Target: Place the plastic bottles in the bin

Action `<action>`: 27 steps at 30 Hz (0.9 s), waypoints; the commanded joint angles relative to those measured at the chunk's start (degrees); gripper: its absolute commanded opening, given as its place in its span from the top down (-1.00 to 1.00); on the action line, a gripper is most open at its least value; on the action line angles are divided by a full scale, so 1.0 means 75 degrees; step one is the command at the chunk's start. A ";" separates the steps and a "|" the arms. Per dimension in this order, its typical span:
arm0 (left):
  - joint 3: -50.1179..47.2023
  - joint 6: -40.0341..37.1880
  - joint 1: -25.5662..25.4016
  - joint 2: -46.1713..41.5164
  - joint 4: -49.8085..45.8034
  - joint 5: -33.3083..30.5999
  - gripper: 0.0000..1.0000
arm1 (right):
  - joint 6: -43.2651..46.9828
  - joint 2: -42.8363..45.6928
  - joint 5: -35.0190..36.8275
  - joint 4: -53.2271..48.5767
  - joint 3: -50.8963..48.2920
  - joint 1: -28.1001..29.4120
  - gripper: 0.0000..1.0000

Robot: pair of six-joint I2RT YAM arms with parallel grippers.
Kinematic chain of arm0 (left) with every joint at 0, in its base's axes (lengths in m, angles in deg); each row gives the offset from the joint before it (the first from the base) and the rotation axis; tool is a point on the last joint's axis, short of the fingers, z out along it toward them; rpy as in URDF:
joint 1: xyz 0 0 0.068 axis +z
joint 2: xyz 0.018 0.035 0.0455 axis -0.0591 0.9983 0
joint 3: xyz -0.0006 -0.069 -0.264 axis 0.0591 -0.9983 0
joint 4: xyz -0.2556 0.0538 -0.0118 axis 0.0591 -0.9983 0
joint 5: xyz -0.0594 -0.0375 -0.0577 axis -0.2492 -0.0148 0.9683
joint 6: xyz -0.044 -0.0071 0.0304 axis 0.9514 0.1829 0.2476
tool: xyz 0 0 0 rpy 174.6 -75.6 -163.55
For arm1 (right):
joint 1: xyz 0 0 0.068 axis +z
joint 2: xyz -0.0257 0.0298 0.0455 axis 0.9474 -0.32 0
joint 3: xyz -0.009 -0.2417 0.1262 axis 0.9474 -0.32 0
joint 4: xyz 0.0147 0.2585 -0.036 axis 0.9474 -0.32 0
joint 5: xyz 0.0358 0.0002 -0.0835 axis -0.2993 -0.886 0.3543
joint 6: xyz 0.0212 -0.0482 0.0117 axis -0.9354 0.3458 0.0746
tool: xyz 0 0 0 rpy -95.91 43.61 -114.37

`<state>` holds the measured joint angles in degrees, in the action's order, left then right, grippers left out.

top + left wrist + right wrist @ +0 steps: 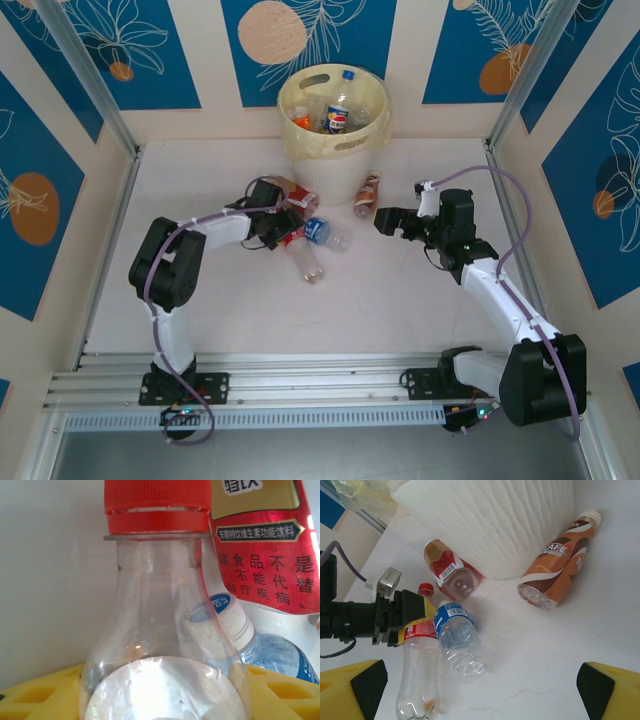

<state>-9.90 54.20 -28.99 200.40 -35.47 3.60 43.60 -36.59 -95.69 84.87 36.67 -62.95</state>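
Arms stand bolted at the near edge of the table [220, 320], and I start at the left one. It rises from its base, folds at the elbow and runs its forearm low and to the right, towards the middle of the table. The left gripper [277, 228] has its yellow pads [35, 696] set on either side of a clear red-cap bottle [417, 665] just below the neck, pressing on both flanks. That bottle lies on its side on the table, cap towards the bin.

Just right of it, touching along the side, lies a blue bottle [455, 641] with a white cap. Beyond these two a red bottle [447, 570] lies against the foot of the bin [335, 150]. The bin stands at the far wall, upright, with several bottles [338, 116] already inside.

Right of the bin's foot a brown bottle [555, 565] lies tilted, its white cap towards the wall.

Further right, the right gripper [388, 221] hangs above the table with its fingers spread wide and nothing between them, pointing left at the bottles on the table. Its arm climbs from the base at the near right corner, bends, and slants up and inward to the wrist.
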 commanded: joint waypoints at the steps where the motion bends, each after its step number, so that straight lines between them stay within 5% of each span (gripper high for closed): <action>1: -0.0110 -0.0403 0.0016 -0.0115 0.0176 0.0094 -0.27 | 0.0131 0.0153 0.0022 -0.0090 0.0155 -0.0025 -0.99; 17: -0.0639 -0.1744 0.0037 -0.1762 0.0541 -0.0498 0.49 | 0.0168 0.0413 -0.0056 -0.0011 0.0070 -0.0031 -0.99; 21: -0.0738 -0.1945 0.0039 -0.2126 0.0671 -0.0524 0.99 | 0.0094 0.0424 0.0043 -0.0008 0.0067 -0.0028 -0.99; 27: -0.1077 -0.2154 0.0039 -0.2877 0.1235 -0.0670 1.00 | -0.0008 0.0430 0.0116 0.0031 0.0066 -0.0036 -0.98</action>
<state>-16.94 40.43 -28.99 182.13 -29.85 -0.05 43.99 -34.23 -95.25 84.91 36.67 -62.95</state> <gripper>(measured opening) 0.565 0.993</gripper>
